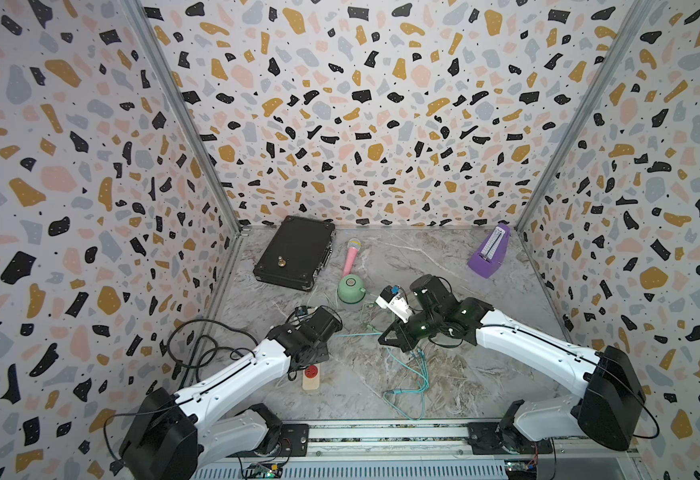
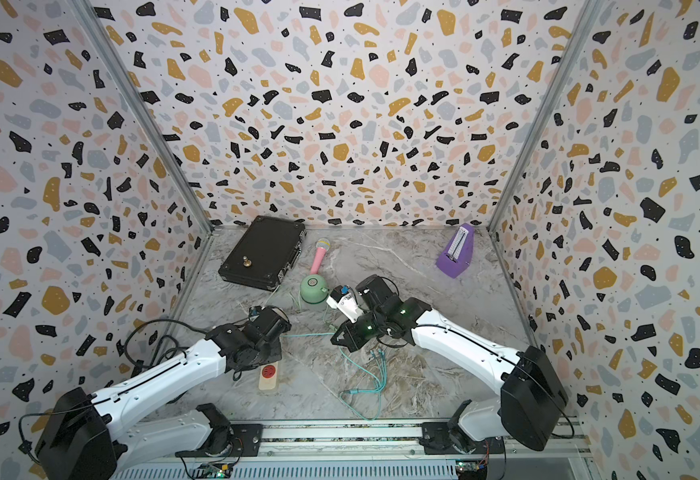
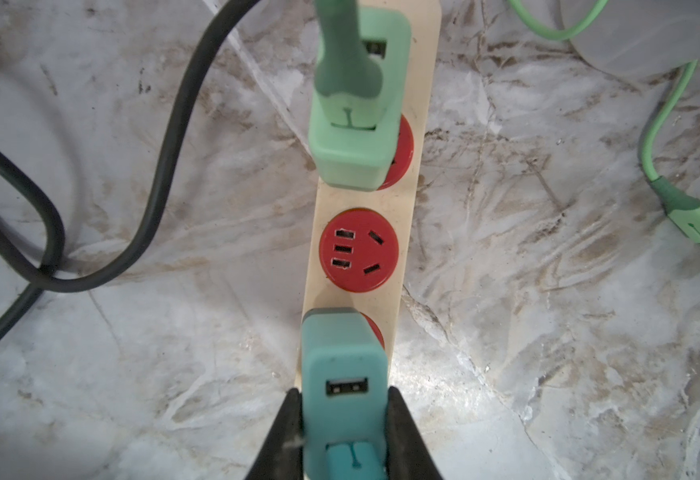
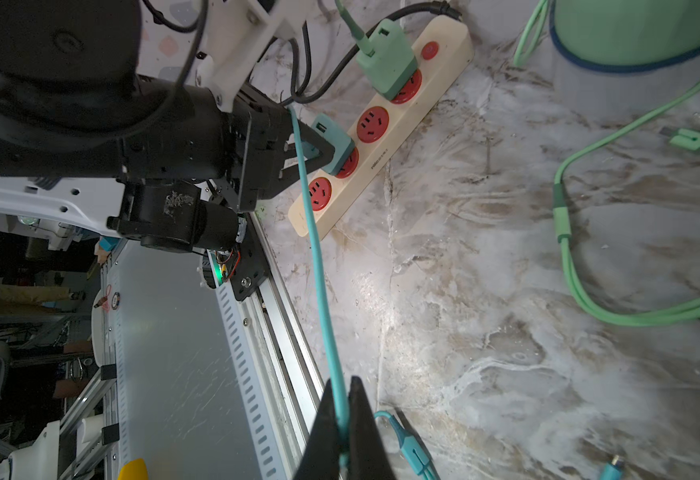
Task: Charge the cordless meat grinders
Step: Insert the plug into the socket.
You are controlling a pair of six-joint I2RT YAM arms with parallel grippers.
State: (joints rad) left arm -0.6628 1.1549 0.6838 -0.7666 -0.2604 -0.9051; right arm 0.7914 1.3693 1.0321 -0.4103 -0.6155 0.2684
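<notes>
1. The left gripper is clamping its fingers narrowly on the teal adapter, which is sitting over a red socket of the power strip.
2. The right gripper is pinching the teal cable with its fingers closed tight. The cable is running taut up towards the adapter.
3. Step in hand, as a judgement: seating the teal adapter so that the cable is getting power.
4. Doing it well means pushing straight down along the pins. In the right wrist view the adapter is looking tilted, so it is needing squaring first. The right arm should be giving slack, not dragging the adapter sideways.
5. The green adapter is already sitting in a socket further along the strip.
6. The mint green grinder is standing in both top views mid-table, near the pink microphone and well apart from the strip.
7. It is standing upright, with the long axis vertical and the silvery button facing up.
8. Which way its charge port is facing, cannot tell. The green cable is lying beside it, and whether it is plugged in is unclear.
9. The navy grinder is not showing in any view.
</notes>
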